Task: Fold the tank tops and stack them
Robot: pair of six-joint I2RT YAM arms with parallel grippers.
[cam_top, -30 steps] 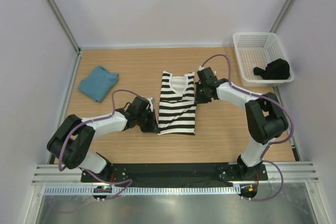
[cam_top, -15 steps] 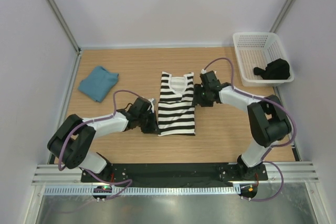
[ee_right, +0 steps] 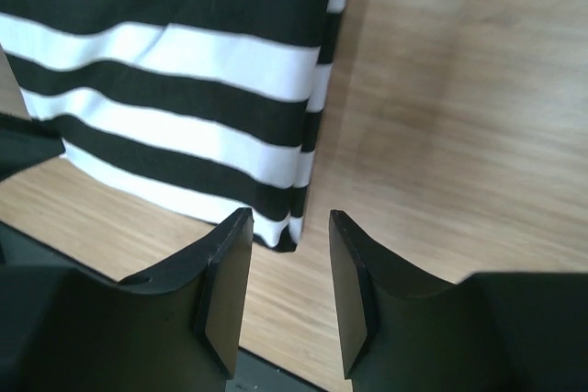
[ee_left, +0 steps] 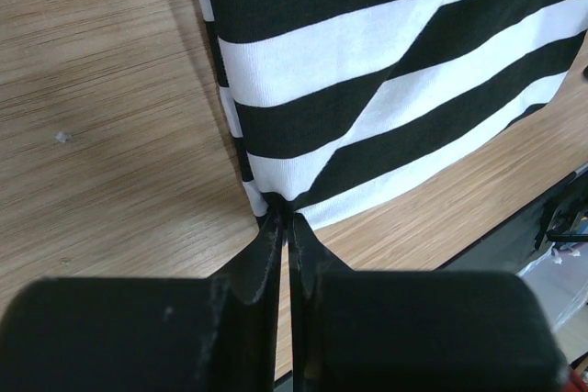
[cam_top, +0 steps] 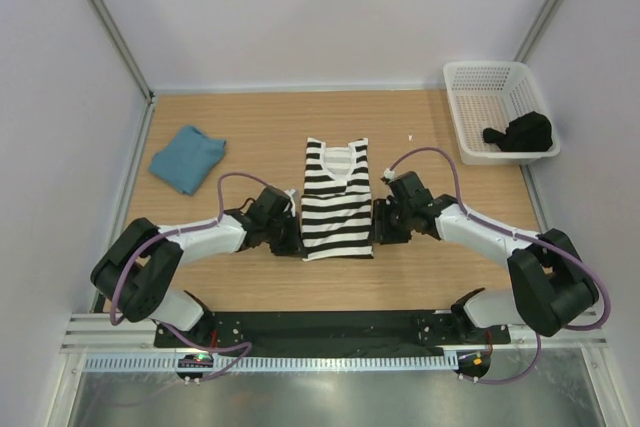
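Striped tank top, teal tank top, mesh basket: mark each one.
striped tank top (cam_top: 338, 209), top external view, middle of its body.
teal tank top (cam_top: 187, 158), top external view, centre of the folded cloth.
white mesh basket (cam_top: 462, 112), top external view, its left wall.

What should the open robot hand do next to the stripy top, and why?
Probably shut the right gripper on the striped tank top's near right corner: it lies between the open fingers, and the left gripper pinches the other near corner.
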